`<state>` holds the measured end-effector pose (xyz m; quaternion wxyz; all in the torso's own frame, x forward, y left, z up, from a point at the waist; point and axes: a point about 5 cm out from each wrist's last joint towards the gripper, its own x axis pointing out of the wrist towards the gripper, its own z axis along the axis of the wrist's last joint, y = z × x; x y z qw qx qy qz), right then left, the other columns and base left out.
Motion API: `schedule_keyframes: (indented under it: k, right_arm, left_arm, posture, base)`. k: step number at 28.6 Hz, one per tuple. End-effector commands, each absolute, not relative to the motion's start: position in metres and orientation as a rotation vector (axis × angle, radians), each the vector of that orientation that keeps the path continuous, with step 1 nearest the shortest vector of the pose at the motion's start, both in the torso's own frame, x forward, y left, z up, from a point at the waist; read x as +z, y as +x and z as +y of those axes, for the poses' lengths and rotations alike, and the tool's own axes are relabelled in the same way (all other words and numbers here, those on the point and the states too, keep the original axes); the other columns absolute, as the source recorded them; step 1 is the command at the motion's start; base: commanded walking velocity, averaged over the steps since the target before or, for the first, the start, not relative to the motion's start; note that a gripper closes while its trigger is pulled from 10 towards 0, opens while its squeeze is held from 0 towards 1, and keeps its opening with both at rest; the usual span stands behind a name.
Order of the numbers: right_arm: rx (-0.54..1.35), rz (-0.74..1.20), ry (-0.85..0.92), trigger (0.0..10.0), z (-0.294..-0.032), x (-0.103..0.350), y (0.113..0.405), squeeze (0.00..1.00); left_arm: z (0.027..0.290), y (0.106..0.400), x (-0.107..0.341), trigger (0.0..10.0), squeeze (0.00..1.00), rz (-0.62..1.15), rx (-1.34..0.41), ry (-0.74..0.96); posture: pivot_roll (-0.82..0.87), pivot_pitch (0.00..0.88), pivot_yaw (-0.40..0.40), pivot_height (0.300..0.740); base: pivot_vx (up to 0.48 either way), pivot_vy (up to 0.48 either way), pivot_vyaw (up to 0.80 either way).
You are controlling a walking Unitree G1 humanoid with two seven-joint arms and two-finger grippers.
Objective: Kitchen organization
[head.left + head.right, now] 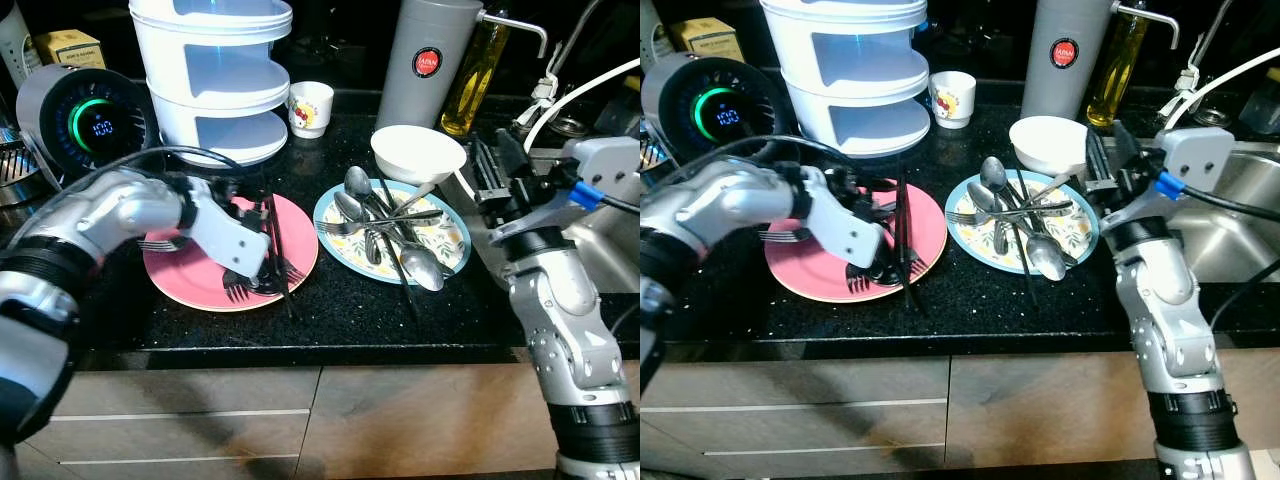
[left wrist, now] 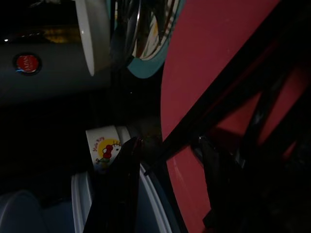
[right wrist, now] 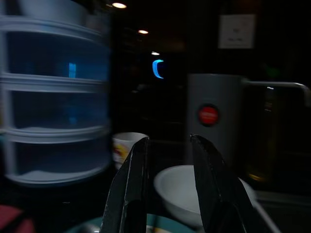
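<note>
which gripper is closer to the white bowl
Right. The right gripper hovers just beside the white bowl, on its sink side. The left gripper is down over the pink plate among the forks, with the spoon plate in between.

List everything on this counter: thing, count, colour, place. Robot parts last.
Pink plate: one, pink, counter front left, holding dark forks and chopsticks.
Floral plate: one, teal-rimmed, right of the pink plate.
Spoons and forks: several, silver, piled on the floral plate; exact count unclear.
White bowl: one, behind the floral plate.
Small cup: one, white with cartoon print, behind the plates.
Tiered container: one, white, back left.
Thermos: one, grey with red badge, back centre.
Oil bottle: one, yellow, right of the thermos.
Round appliance: one, green-lit display, far left.
Sink: steel, far right.
Left pincer: over the pink plate.
Right pincer: open, beside the white bowl.
</note>
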<state>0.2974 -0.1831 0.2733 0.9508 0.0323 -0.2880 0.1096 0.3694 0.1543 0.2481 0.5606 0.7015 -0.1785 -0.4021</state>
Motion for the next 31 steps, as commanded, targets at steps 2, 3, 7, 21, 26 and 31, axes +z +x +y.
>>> schedule_keyframes:
  k: [2, 3, 7, 21, 26, 31]
  right_arm:
    - [0.27, -0.566, 0.094, 10.0, -0.172, 0.272, 0.297, 0.0]
    - [0.27, -0.566, 0.094, 10.0, -0.172, 0.272, 0.297, 0.0]
    - [0.297, -0.545, 0.12, 10.0, -0.162, 0.269, 0.297, 0.0]
    - [0.297, -0.503, 0.154, 10.0, -0.158, 0.264, 0.296, 0.0]
    - [0.288, -0.491, 0.163, 10.0, -0.159, 0.262, 0.296, 0.0]
    - [0.285, -0.484, 0.168, 10.0, -0.16, 0.26, 0.296, 0.0]
  left_arm:
    - [0.147, 0.37, 0.231, 9.5, 0.0, -0.4, -0.984, 1.671]
    - [0.147, 0.37, 0.231, 9.5, 0.0, -0.4, -0.984, 1.671]
    - [0.146, 0.372, 0.221, 0.0, 0.0, -0.395, -0.966, 1.68]
    - [0.169, 0.376, 0.241, 0.0, 0.0, -0.395, -0.769, 1.344]
    - [0.177, 0.373, 0.281, 10.0, 0.0, -0.467, -0.68, 1.068]
    - [0.182, 0.364, 0.298, 10.0, 0.0, -0.472, -0.698, 0.901]
  posture:
    - [0.02, 0.015, -0.037, 0.74]
    - [0.02, 0.015, -0.037, 0.74]
    - [0.02, 0.014, -0.038, 0.74]
    - [0.03, 0.023, -0.035, 0.74]
    - [0.03, 0.025, -0.031, 0.74]
    - [0.03, 0.025, -0.034, 0.74]
  base:
    - [0.0, 0.0, 0.0]
    - [0.0, 0.0, 0.0]
    - [0.0, 0.0, 0.0]
    - [0.0, 0.0, 0.0]
    - [0.0, 0.0, 0.0]
    - [0.0, 0.0, 0.0]
